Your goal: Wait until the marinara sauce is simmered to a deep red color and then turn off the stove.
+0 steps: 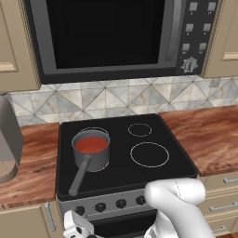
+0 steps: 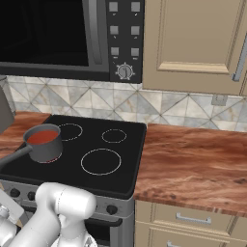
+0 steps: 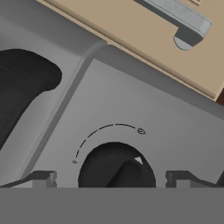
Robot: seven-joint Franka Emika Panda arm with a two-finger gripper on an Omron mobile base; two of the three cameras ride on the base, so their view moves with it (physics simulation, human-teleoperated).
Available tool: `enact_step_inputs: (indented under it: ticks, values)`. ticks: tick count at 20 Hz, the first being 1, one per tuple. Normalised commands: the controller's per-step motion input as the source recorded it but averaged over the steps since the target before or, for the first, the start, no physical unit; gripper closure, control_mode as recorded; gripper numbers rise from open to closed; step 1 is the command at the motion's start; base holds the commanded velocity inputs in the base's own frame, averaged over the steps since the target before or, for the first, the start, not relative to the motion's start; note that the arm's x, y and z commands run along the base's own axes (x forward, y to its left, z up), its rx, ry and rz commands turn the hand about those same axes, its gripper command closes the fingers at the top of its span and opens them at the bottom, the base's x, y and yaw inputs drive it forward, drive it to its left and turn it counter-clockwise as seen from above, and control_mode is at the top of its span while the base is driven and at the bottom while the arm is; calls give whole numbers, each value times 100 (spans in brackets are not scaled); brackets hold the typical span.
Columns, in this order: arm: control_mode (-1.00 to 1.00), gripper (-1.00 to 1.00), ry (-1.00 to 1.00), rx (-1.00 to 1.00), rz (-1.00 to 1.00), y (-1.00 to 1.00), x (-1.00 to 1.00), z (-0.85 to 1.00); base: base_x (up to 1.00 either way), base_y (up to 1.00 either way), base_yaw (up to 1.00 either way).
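Marinara sauce (image 1: 90,144) is sitting red in a grey saucepan (image 1: 91,153) on the stove's (image 1: 176,160) far-left burner, well above and beyond the gripper (image 3: 111,179). Low at the front panel, the gripper is hovering released, its fingertips (image 3: 42,178) spread on either side of a black knob (image 3: 116,168). Brown counter (image 1: 211,135) is flanking the stove, with a microwave (image 1: 111,32) hanging above.

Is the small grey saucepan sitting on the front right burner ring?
No, the small grey saucepan stands over the left ring of the black glass cooktop.
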Motion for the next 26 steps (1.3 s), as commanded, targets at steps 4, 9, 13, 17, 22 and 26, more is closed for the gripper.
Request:
enact_step_inputs:
  ticks: [4,9,13,17,22,26]
  values:
    - [-100,-100,0,0,0,0,0,0,0,0,0]
    - [-100,-100,0,0,0,0,0,0,0,0,0]
    - [-100,-100,0,0,0,0,0,0,0,0,0]
    - [-100,-100,0,0,0,0,0,0,0,0,0]
    - [-100,-100,0,0,0,0,0,0,0,0,0]
    - [-100,-100,0,0,0,0,0,0,0,0,0]
